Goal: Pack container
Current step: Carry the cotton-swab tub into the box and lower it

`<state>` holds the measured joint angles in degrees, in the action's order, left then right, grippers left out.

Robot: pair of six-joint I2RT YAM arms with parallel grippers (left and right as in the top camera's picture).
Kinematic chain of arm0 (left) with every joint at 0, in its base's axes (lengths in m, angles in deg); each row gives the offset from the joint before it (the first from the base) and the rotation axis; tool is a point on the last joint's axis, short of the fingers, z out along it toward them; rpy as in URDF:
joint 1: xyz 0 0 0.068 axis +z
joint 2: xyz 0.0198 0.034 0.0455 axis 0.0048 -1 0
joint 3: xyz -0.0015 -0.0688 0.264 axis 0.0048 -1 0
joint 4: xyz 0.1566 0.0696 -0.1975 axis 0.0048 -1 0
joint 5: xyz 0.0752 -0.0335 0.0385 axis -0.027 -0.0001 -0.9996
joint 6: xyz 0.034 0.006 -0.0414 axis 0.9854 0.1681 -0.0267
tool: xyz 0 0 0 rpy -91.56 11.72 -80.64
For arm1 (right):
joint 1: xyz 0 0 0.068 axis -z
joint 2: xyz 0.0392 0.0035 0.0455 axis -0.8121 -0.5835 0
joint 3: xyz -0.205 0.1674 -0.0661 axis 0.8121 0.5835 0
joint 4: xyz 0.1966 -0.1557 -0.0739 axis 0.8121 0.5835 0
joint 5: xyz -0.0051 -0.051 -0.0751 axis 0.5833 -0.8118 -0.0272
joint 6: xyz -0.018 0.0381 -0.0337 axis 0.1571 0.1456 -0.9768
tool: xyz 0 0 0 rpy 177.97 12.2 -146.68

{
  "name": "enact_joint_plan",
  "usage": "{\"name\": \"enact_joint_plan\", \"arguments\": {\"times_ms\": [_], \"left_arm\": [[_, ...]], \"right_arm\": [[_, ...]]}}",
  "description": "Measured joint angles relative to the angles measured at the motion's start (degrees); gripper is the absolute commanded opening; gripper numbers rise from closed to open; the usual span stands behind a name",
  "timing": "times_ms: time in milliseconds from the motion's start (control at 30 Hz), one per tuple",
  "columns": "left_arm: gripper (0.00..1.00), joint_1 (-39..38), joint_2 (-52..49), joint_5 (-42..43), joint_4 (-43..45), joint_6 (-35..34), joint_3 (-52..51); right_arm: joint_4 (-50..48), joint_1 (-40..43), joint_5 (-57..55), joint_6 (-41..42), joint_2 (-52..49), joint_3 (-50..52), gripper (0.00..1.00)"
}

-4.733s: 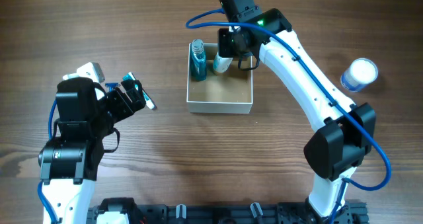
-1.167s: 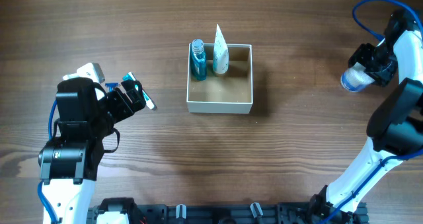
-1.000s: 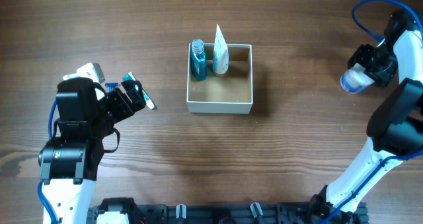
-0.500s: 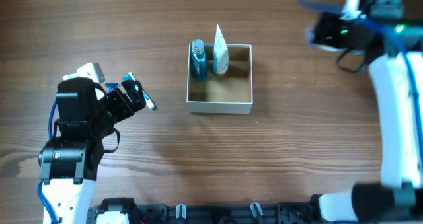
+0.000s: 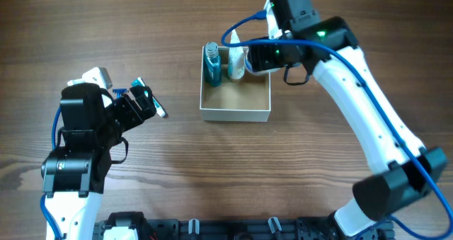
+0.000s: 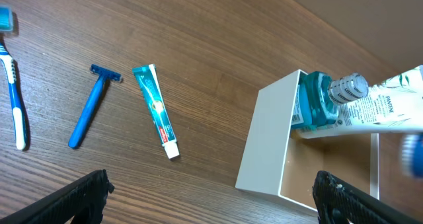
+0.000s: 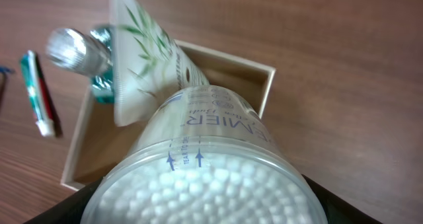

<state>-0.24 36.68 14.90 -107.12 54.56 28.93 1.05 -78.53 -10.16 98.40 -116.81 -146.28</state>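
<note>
The container (image 5: 235,114) is a small white box with a tan inside, standing mid-table. A blue bottle (image 5: 211,64) and a white tube (image 5: 237,59) stand upright along its back wall. My right gripper (image 5: 256,57) hovers over the box's back right part, shut on a round clear jar of cotton swabs (image 7: 198,158). That jar fills the right wrist view, with the tube (image 7: 142,72), the bottle's silver cap (image 7: 79,52) and the container (image 7: 264,85) beyond it. My left gripper (image 5: 145,102) is open and empty, left of the box (image 6: 261,145).
Past my open left gripper (image 6: 215,207), a toothbrush (image 6: 13,112), a blue razor (image 6: 89,108) and a small toothpaste tube (image 6: 157,112) lie on the wooden table, left of the box. The bottle (image 6: 316,102) and tube (image 6: 390,105) show there too.
My right arm has swung from the table's far right edge to above the container, carrying the jar of cotton swabs. The left arm has not moved.
</note>
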Motion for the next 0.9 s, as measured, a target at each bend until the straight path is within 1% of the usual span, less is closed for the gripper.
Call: {"name": "enact_joint_plan", "arguments": {"times_ms": [300, 400, 433, 467, 533, 600, 667, 733, 900], "left_arm": [[1.0, 0.0, 0.0, 0.0, 0.0, 0.0, 0.0], [1.0, 0.0, 0.0, 0.0, 0.0, 0.0, 0.0], [1.0, 0.0, 0.0, 0.0, 0.0, 0.0, 0.0], [1.0, 0.0, 0.0, 0.0, 0.0, 0.0, 0.0], [1.0, 0.0, 0.0, 0.0, 0.0, 0.0, 0.0], [1.0, 0.0, 0.0, 0.0, 0.0, 0.0, 0.0], [1.0, 0.0, 0.0, 0.0, 0.0, 0.0, 0.0], [1.0, 0.0, 0.0, 0.0, 0.0, 0.0, 0.0], [1.0, 0.0, 0.0, 0.0, 0.0, 0.0, 0.0]], "right_arm": [[1.2, 0.0, 0.8, 0.0, -5.6, 0.0, 0.05], [2.5, -0.1, 1.7, 0.0, -8.1, 0.0, 0.1], [2.5, -0.2, 1.8, 0.0, -8.6, 0.0, 0.16], [2.5, -0.3, 2.0, 0.0, -9.1, 0.0, 0.19], [2.5, -0.3, 2.0, 0.0, -9.5, 0.0, 0.34], [2.5, -0.3, 2.1, 0.0, -9.6, 0.0, 0.35], [2.5, -0.3, 2.2, 0.0, -9.6, 0.0, 0.52], [2.5, -0.3, 2.2, 0.0, -9.6, 0.0, 0.6], [2.5, -0.3, 2.2, 0.0, -9.6, 0.0, 0.73]]}}
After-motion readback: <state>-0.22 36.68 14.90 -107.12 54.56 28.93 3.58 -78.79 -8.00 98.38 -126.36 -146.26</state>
